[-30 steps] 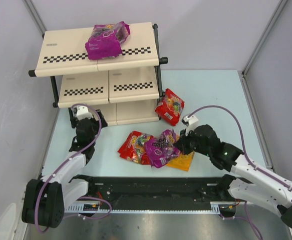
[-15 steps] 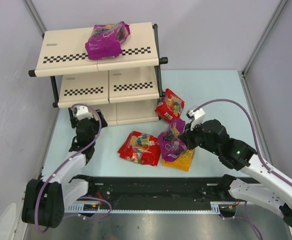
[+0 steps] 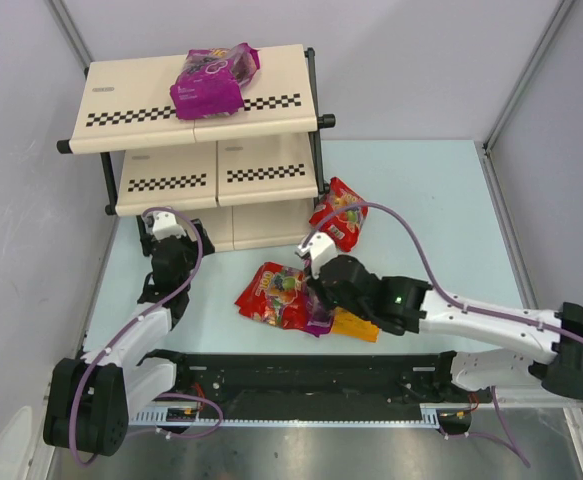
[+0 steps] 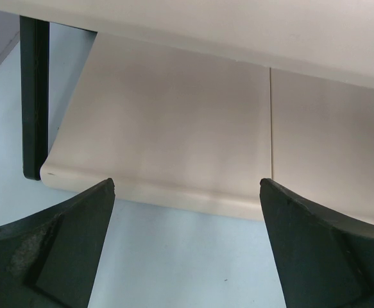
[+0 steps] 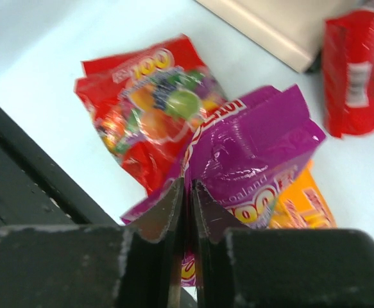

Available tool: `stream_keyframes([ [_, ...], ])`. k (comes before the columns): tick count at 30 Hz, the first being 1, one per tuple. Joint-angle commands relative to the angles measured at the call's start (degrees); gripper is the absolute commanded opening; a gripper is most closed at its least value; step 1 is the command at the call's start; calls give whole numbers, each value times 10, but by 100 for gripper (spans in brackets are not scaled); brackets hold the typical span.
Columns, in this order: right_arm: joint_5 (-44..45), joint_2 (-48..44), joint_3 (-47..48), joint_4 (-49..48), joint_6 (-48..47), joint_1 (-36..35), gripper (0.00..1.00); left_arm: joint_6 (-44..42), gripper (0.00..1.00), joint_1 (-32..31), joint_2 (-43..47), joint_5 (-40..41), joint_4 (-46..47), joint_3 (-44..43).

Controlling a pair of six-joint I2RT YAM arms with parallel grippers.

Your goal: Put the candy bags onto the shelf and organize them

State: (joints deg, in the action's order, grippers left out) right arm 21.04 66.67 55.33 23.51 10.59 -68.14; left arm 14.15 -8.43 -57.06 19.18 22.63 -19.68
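Over the pale table [image 3: 441, 200] the right arm stretches low leftward, right tool [image 5: 187, 192] clenched on a glossy purple candy bag [image 5: 257, 151]. Left tool [image 4: 187, 192] sits released, facing the smooth cream shelf [image 4: 174, 128].

cream checkered shelf [image 3: 151, 85], magenta pouch [image 5: 267, 154], orange pouch [image 5: 302, 205]

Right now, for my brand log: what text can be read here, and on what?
"100": near red candy bag.
"100": purple candy bag, pinched by the right gripper.
Too blurred: the purple bag's small print, the orange candy bag, the white label on the far red candy bag.
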Motion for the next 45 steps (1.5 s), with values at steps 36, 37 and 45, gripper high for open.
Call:
stream_keyframes([
  [36,230,-30,53,306,327,-55,22,11,100,5,3,-4,16,-12],
  [37,224,-22,52,319,339,-56,17,11,100,5,2,-4,16,-12],
  [45,70,57,40,258,334,-111,0,11,100,5,5,-3,17,-11],
])
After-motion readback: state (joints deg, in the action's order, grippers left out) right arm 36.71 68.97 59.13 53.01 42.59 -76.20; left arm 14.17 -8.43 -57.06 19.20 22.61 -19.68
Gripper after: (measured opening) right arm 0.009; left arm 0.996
